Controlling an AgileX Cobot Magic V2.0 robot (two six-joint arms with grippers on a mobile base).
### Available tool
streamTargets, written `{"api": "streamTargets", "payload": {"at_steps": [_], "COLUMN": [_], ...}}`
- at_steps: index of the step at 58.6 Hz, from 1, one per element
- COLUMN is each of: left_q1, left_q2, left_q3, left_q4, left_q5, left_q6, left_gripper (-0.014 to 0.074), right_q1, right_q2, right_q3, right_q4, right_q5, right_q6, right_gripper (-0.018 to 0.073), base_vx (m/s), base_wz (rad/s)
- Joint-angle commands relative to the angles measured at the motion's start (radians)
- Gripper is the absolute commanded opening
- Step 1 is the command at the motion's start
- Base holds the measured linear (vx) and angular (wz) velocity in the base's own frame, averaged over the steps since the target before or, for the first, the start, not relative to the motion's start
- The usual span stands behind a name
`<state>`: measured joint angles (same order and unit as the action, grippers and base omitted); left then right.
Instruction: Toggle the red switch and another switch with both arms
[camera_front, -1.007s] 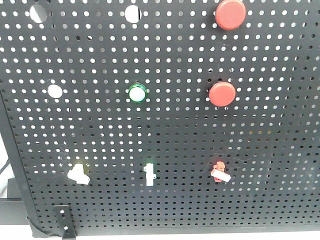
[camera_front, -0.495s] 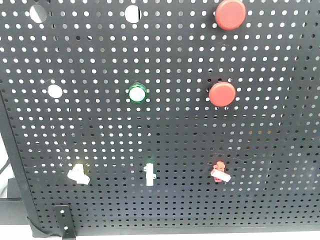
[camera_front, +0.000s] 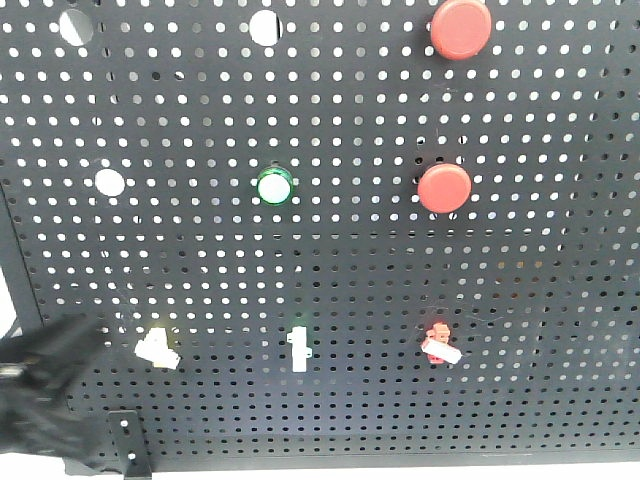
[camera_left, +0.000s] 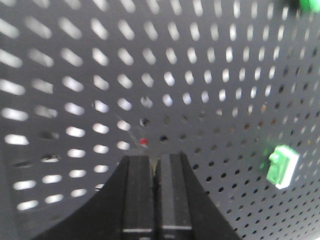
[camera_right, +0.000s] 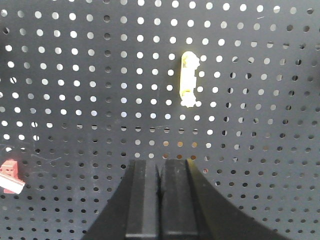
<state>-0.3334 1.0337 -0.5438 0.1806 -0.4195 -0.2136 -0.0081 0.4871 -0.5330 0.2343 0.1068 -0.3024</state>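
job so far: it looked like the very start. no gripper touched a switch.
red switch (camera_front: 440, 343): it sat low on the black board (camera_front: 560, 260), under the two round red buttons (camera_front: 445, 187). nothing was on it or near it in the front view.
yellow switch (camera_right: 188, 80): it sat on the board above the right gripper (camera_right: 161, 162), a little to one side and apart from it.
right jaws: they were pressed together with nothing between them. the red switch was at the low left edge of this view, well apart from them.
left gripper (camera_left: 155, 159): its jaws were together too, and held nothing. it pointed at a pale switch, with a green switch (camera_left: 281, 165) off to one side.
left arm (camera_front: 40, 385): it was a dark blur in the low left corner of the front view, near a pale switch (camera_front: 157, 346).
still to do: both switches, i think. each arm had to reach its lever and push it over.
hard to see: the right arm did not show in the front view. the left wrist view was blurry. the red switch was partly cut off in the right wrist view. in the front view i could not tell if the yellow one was that pale switch or the middle switch (camera_front: 298, 348).
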Motion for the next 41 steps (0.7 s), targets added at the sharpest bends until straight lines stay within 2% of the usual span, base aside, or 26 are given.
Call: {"api": "streamTargets", "payload": {"at_steps": [1,17,25,41], "left_q1": [-0.006,-0.005,-0.005,-0.005], "left_q2": [0.032,0.106,0.145,0.184], "left_q3": [-0.038,-0.044,-0.091,-0.132], "left_q4": [-0.01,-0.034,-0.044,-0.044], "left_q5": [-0.138,-0.224,-0.211,-0.116], "left_q6": [0.024,0.066,0.121,0.126], "left_gripper": [0.0002,0.0002,0.0002,0.0002], "right_q1": [-0.005,-0.005,-0.005,-0.005], "right_q2": [0.009,0.009,0.009,0.009], "right_q3": [-0.035,-0.035,-0.035,-0.035], "right_q4": [-0.001,-0.001,-0.001,-0.001], "right_q5": [-0.085,-0.085,-0.085,-0.086], "right_q6": [0.0,0.0,0.0,0.0], "right_gripper": [0.0029,0.0029,0.0029,0.0029], "base_vx": [0.0,0.0,0.0,0.0], "base_wz": [0.0,0.0,0.0,0.0]}}
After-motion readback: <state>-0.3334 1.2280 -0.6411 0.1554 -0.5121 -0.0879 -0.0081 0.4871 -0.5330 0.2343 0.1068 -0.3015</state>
